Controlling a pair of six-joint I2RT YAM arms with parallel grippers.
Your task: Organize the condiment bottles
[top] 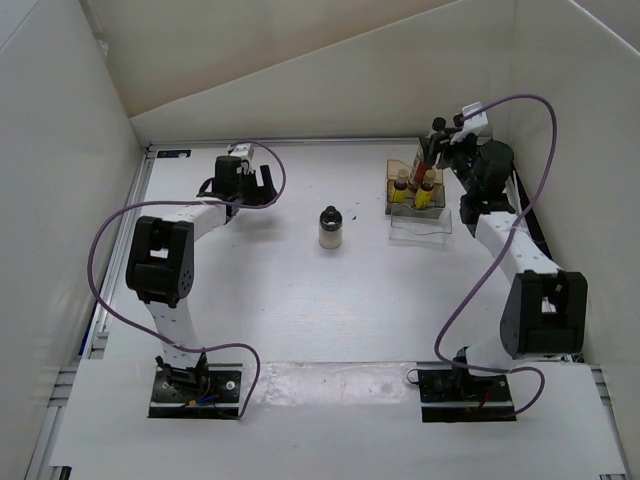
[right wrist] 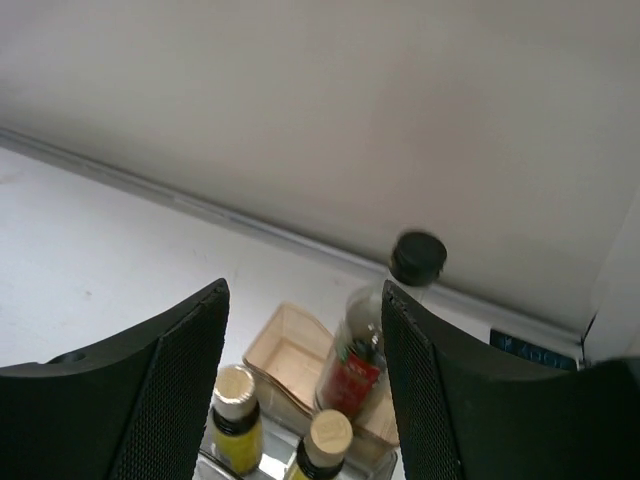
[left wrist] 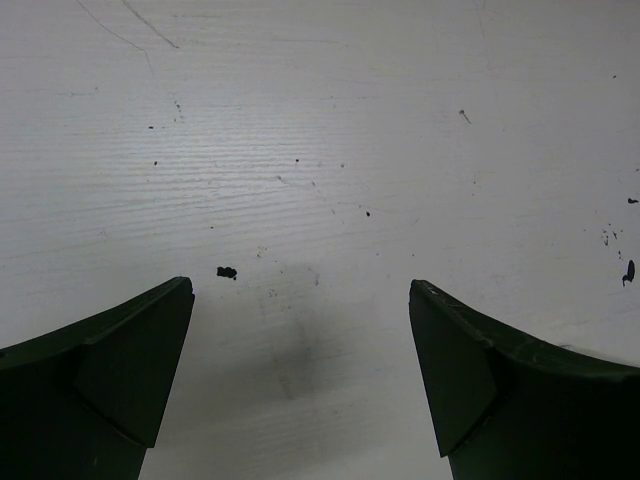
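- A taller clear bottle with a black round cap and a red label point(right wrist: 358, 368) stands capped at the far end of the clear, brownish rectangular tray point(top: 420, 238) on my right. It looks slanted from my wrist, but I cannot tell whether it truly leans.
- A tiny yellow bottle with a brown cap point(right wrist: 236, 418) stands upright in the same tray, just in front of the tall one.
- A second tiny yellow brown-capped bottle point(right wrist: 322, 447) stands upright just beside the first one.
- A squat whitish bottle with a dark cap point(top: 331, 230) stands upright alone near the middle of the white table point(top: 300, 300), well apart from the tray and to its left.
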